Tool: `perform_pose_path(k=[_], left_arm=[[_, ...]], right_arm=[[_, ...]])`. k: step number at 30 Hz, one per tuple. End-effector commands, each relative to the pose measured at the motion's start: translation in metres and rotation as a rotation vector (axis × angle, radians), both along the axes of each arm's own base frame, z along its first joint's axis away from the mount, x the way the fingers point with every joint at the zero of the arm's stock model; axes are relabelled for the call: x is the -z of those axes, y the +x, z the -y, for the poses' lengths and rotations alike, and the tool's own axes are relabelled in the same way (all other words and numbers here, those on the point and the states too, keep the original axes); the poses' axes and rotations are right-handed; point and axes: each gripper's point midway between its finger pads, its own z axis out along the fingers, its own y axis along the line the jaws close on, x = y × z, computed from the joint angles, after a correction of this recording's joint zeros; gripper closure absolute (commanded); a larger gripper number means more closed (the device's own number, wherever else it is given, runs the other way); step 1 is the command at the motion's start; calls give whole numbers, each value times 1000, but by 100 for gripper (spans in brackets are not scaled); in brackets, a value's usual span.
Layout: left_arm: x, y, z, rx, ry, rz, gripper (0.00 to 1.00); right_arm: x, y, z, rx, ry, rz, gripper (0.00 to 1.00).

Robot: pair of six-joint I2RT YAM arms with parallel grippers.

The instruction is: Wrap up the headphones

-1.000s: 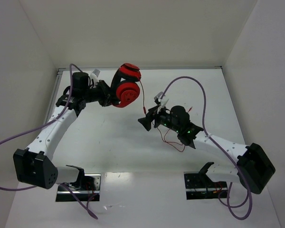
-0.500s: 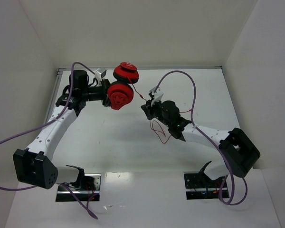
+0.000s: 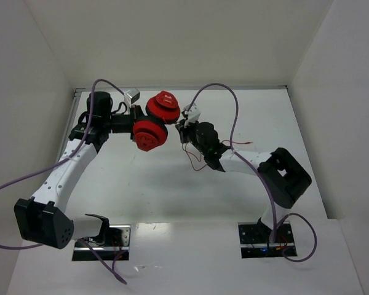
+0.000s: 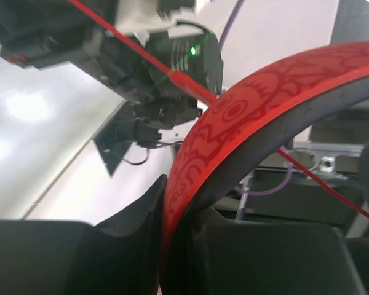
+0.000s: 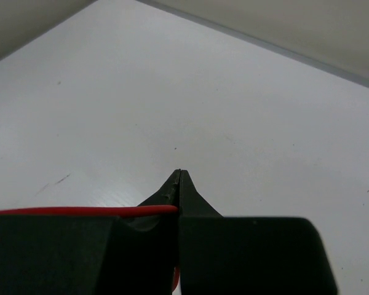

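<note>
The red and black headphones hang above the far left of the table, their two red ear cups stacked close together. My left gripper is shut on the patterned red headband, which fills the left wrist view. The thin red cable trails from the cups to my right gripper, just right of the cups. That gripper is shut on the cable, which comes out to the left between its fingers. Loose cable loops hang below the right wrist.
The white table is walled at the back and on both sides. Thick purple robot cables arc over each arm. The two arm bases stand at the near edge.
My right gripper closed on the red cable and moved left and farther back toward the ear cups. The left gripper raised and turned the headphones.
</note>
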Motion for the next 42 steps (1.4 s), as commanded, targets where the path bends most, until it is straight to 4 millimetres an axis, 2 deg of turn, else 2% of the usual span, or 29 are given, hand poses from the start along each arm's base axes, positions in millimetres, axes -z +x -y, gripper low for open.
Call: perform_pose_path(k=[1,3,5,6,8,9,11,12,14,15,16,17,18,19,20,21,22,23,25,27,28,29,31,34,36,37,39,40,42], left_arm=[[-26,-35,-6,99,-28,198,100],[-19,-40,-7,104,-20,206,100],[-11,-51,-9,125,-16,236,100],[-9,-53,-10,128,-11,243,100],[1,-57,-10,128,16,272,100],[7,-59,-9,127,34,250,100],[26,-55,-11,101,105,265,100],[44,-62,-13,97,160,194,100],[76,-57,-15,86,303,183,100],[86,-56,-18,79,366,171,100],[107,-61,-24,77,467,117,100],[112,-59,-27,73,517,115,100],[117,-55,-30,84,564,125,100],[126,-51,-39,63,636,112,100],[130,-50,-41,66,683,118,100],[133,-48,-45,60,731,123,100],[138,-36,-56,21,830,137,100],[144,-40,-60,37,889,126,100],[157,-29,-80,-10,1041,110,100],[157,-22,-94,-37,1130,109,100],[157,-15,-108,-78,1208,117,100],[153,-8,-113,-102,1243,125,100],[150,1,-130,-159,1354,135,100],[149,14,-148,-226,1470,129,100],[149,22,-156,-258,1529,121,100],[148,29,-165,-292,1584,131,100],[151,37,-169,-325,1621,133,100],[149,44,-173,-358,1646,149,100],[149,52,-175,-387,1665,163,100]], right_arm=[[-31,32,4,111,40,133,99],[-25,45,7,144,27,122,99],[-19,58,19,198,13,112,99],[-24,65,20,207,18,117,99],[-19,76,25,225,0,113,99],[-28,81,19,209,-10,133,99],[-29,86,8,169,-36,147,99],[-41,92,3,160,-35,168,99],[-54,100,-7,144,-30,189,99],[-56,102,-10,134,-30,188,99],[-59,103,-13,123,-32,185,99],[-58,104,-17,111,-34,182,99],[-68,104,-23,85,-22,196,99],[-64,105,-26,71,-32,184,99],[-68,106,-26,71,-33,196,99],[-70,107,-26,70,-53,205,99],[-75,109,-24,83,-61,222,99],[-73,110,-22,93,-82,222,99],[-82,117,-12,146,-131,266,99],[-80,121,-3,189,-182,278,99],[-83,124,3,217,-211,303,99],[-94,126,10,257,-217,319,99],[-109,127,13,270,-230,347,99],[-114,126,16,279,-252,338,99],[-132,124,18,284,-233,356,99],[-127,123,18,279,-249,340,99],[-145,118,15,275,-223,349,99],[-142,118,15,270,-238,334,99],[-162,113,13,249,-198,342,99]])
